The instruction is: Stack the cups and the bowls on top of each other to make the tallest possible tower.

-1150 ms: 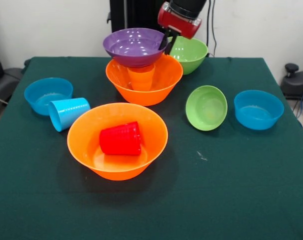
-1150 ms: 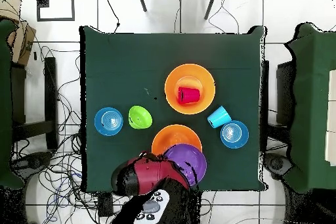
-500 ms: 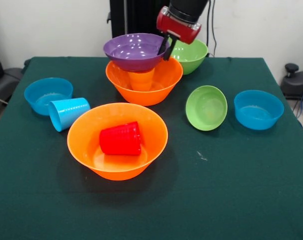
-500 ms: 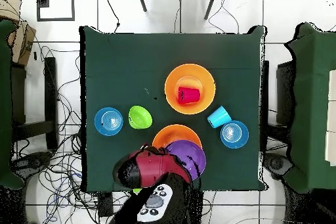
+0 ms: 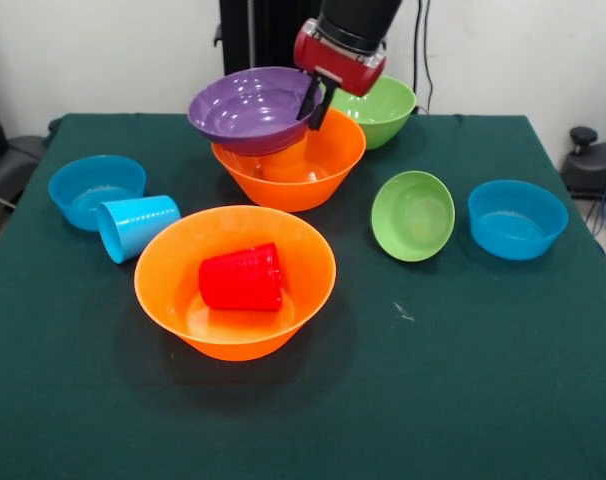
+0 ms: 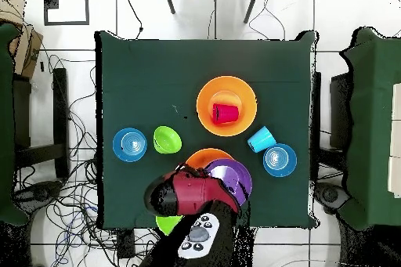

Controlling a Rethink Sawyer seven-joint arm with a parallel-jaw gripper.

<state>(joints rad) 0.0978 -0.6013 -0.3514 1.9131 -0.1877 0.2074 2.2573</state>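
Grip: gripper [image 5: 317,101] clamps purple bowl [image 5: 245,108] by rim, tilted.
Done: orange cup [image 5: 286,165] in lg orange bowl [image 5: 318,172].
Left: purple bowl, red cup [image 5: 241,277], rest unstacked.

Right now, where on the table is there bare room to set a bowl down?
The widest bare cloth is the near strip in front of the orange bowl holding the red cup. There is also a patch below the small green bowl and right blue bowl. The far side is crowded around the gripper holding the purple bowl.
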